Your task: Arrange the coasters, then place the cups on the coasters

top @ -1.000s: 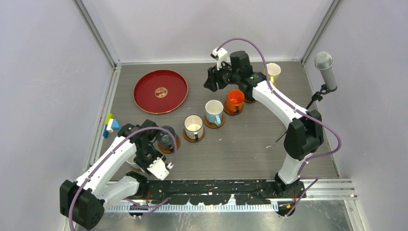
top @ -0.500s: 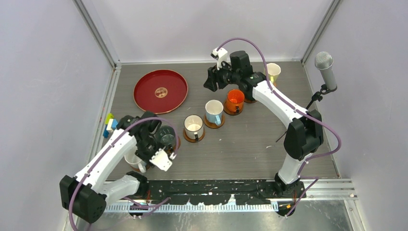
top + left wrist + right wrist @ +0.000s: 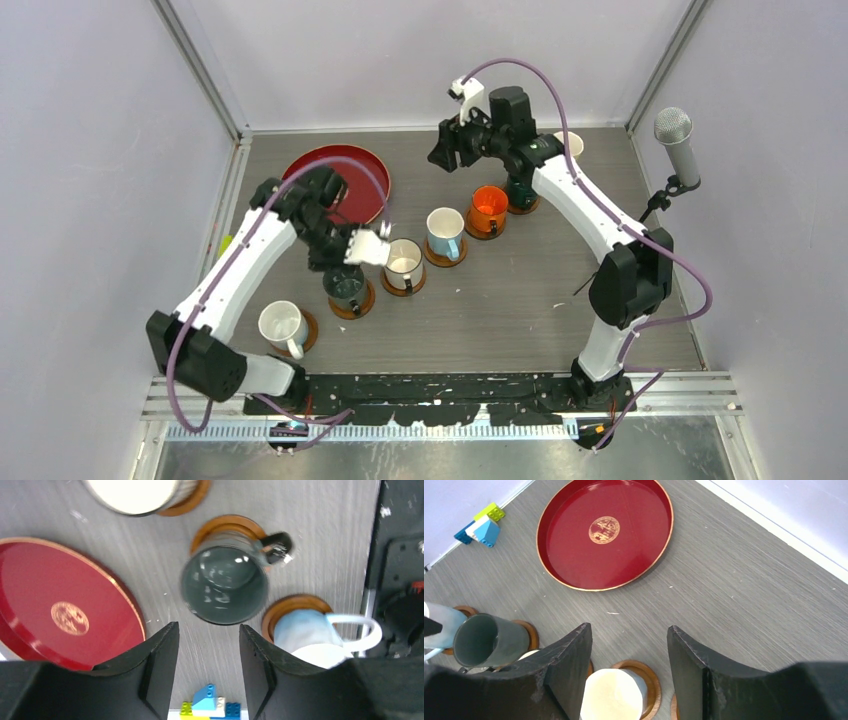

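Observation:
A row of cups stands on brown coasters: a white one [image 3: 283, 324], a dark grey-green one [image 3: 347, 287], a cream one [image 3: 403, 262], a light blue one [image 3: 444, 230] and an orange one [image 3: 489, 206]. A pale yellow cup [image 3: 572, 143] peeks out behind the right arm. My left gripper [image 3: 338, 258] hangs open and empty above the table, just behind the dark cup [image 3: 224, 585] on its coaster [image 3: 227, 525]. My right gripper [image 3: 629, 627] is open and empty, high over the light blue cup [image 3: 611, 695] and its coaster [image 3: 650, 680].
A large red round tray [image 3: 365, 185] lies at the back left, partly under the left arm. Toy bricks [image 3: 210, 705] sit by the left wall. A microphone on a stand [image 3: 676, 145] is at the right edge. Another coaster [image 3: 520, 206] shows under the right arm.
My left arm has swung from the front left, beside the dark cup, up and back toward the tray, uncovering the white cup. The right gripper has lifted slightly and opened wider.

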Available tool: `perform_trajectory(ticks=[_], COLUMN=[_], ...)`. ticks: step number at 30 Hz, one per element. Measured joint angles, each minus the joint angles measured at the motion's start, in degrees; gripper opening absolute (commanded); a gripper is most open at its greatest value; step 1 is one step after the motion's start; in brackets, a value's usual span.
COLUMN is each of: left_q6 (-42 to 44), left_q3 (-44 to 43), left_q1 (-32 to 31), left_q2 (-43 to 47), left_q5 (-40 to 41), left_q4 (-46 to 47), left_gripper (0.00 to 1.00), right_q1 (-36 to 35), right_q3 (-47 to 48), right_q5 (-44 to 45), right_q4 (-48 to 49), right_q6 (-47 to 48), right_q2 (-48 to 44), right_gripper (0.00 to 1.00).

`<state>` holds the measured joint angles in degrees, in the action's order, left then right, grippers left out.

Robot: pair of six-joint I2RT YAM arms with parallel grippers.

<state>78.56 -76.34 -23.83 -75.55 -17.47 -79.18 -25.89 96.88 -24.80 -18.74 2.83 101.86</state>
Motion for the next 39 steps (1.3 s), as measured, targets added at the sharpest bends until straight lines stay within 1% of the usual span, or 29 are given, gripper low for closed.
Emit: perform_trajectory(ticks=[3,4,5,6,10,12,14,16,18,24,28,30,33,37,39], left_q6=[-6.9,-9.7,-12.2,-14.9,-25.1,-30.9,-36.5,-41.9,-47.8,-60.2,-64.9,-66.6,-68.3,-69.7,-70.6], left_q3=[-6.2,-8.3,-10.0,-12.0,-20.6,-26.0,-30.5,-33.7,-35.6,-36.8,-36.7,-34.6,-28.3,-20.7,-18.4], left_q1=[2.3,3.3,4.2,5.2,8.6,10.7,13.0,15.7,18.8,27.8,32.9,34.8,36.2,36.4,36.4], left_q2=[-5.1,-6.9,-8.4,-10.1,-16.6,-20.5,-24.0,-26.6,-28.2,-29.3,-29.3,-28.6,-26.2,-21.7,-19.4], left_q5=[-1.9,-2.4,-2.8,-3.2,-3.6,-3.8,-4.3,-4.8,-5.3,-6.6,-8.2,-8.2,-7.3,-6.0,-5.4], left_q4=[2.1,3.0,4.1,5.0,7.3,8.4,9.6,10.7,12.0,13.4,13.0,13.6,14.6,15.2,15.3], left_gripper=[0.52,0.55,0.59,0.61,0.67,0.71,0.77,0.91,0.95,0.99,1.0,1.0,1.0,1.0,1.0], right_q1=[1.2,1.5,1.9,2.3,4.2,5.7,7.4,9.0,10.7,14.5,15.6,15.6,15.6,15.6,15.6], right_q3=[0.7,1.0,1.1,1.4,2.8,3.9,4.7,5.0,5.0,4.4,-1.6,-4.9,-10.6,-16.0,-17.8], right_q5=[-0.1,-0.1,-0.2,-0.2,-0.3,-0.5,-0.5,-0.5,-0.4,0.7,2.0,2.4,2.8,3.2,3.4], right_q4=[-0.7,-1.0,-1.3,-1.7,-3.7,-4.7,-5.7,-6.4,-7.5,-11.4,-12.9,-13.6,-13.9,-14.4,-14.5], right_q6=[0.0,0.0,0.0,-0.1,-0.5,-0.8,-1.0,-1.4,-1.6,-1.7,-1.6,-1.6,-1.5,-1.4,-1.4], right_q2=[0.4,0.5,0.7,0.8,1.0,1.0,1.0,1.0,1.0,0.7,-2.3,-4.2,-8.0,-12.3,-14.0], right_gripper=[0.67,0.7,0.74,0.76,0.77,0.77,0.77,0.78,0.77,0.78,0.78,0.78,0.78,0.78,0.78])
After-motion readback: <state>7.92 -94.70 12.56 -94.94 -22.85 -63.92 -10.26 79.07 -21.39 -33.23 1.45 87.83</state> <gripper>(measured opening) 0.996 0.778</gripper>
